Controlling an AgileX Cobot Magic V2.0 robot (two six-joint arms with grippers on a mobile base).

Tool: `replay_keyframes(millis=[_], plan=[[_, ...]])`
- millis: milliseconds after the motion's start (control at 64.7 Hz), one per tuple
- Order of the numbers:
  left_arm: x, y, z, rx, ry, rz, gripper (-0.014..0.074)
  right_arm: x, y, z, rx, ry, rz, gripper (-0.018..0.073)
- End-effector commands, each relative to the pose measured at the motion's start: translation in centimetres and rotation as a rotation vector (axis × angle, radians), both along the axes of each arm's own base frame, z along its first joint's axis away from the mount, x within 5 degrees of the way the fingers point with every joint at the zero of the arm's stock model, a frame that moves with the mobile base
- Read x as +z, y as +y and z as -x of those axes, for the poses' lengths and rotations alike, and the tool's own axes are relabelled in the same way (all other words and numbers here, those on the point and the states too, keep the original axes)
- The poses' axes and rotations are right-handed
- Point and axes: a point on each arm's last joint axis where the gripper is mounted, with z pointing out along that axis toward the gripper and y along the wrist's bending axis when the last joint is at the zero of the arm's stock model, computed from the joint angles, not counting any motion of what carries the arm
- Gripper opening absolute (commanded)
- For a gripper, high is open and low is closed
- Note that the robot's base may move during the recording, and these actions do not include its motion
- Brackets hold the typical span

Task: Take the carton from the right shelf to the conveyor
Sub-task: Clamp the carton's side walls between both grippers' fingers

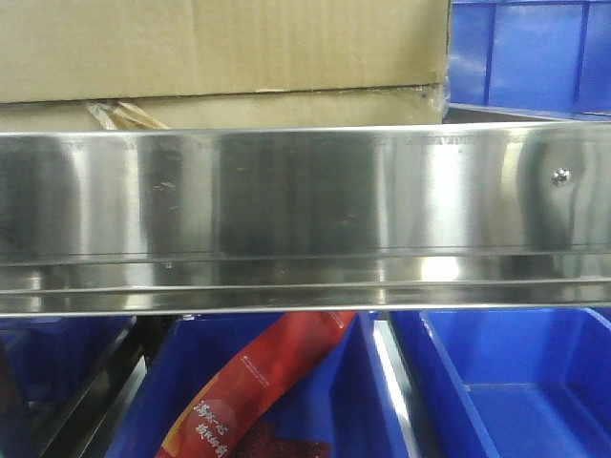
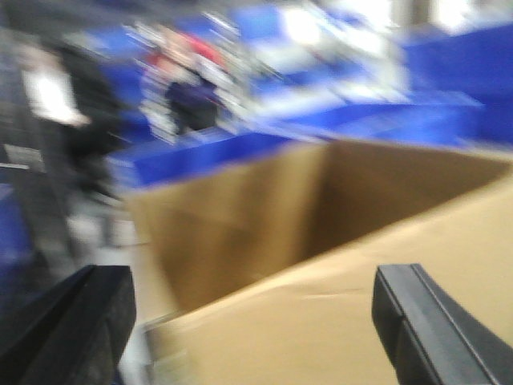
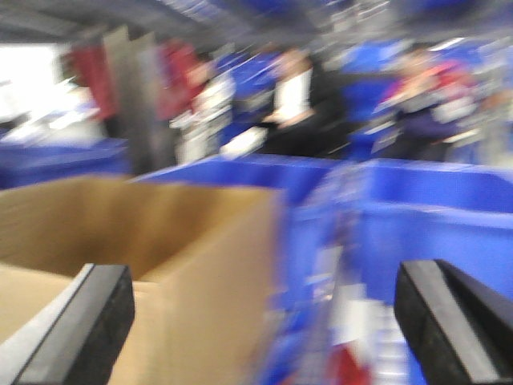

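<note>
L arm: left gripper point(image 2: 252, 321) angled over 1 open brown carton point(image 2: 321, 241), jaws spread wide, gripping nothing. R arm: right gripper point(image 3: 268, 321) beside the carton's corner, near blue bins point(image 3: 425, 233), jaws equally wide, empty. Carton on shelf's left point(image 1: 305, 191) behind the lip (1 screw point(image 1: 560, 176)), poss. 2 stacked; 1 red packet point(image 1: 277, 382) below.
</note>
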Motion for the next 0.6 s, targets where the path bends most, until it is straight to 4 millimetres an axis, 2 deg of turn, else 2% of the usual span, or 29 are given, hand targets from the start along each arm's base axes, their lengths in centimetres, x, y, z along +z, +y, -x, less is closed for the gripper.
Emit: replay_keyframes(millis=[0, 185, 356, 464, 587], plan=[[0.8, -1.7, -2.2, -0.044, 0.045, -0.018, 0.0503, 1.0, 1.9, -1.9, 0.061, 0.061, 0.031, 0.0558], [2.6, -3.1, -7.4, 0.031, 0.210, 0.059, 0.0503, 2.8, 4.5, -6.7, 0.086, 0.298, 0.134, 0.0558], [4.5, -2.2, -11.2, 0.253, 0.369, 0.049, 0.0503, 6.1, 6.3, -10.1, 0.092, 0.385, 0.156, 0.0558], [5.6, -1.6, -12.9, 0.396, 0.422, 0.038, 0.0503, 7.7, 7.2, -12.2, 0.071, 0.454, 0.163, 0.0558], [6.4, -1.4, -14.2, 0.462, 0.469, 0.038, 0.0503, 8.3, 8.0, -14.3, 0.050, 0.557, 0.215, 0.0558]])
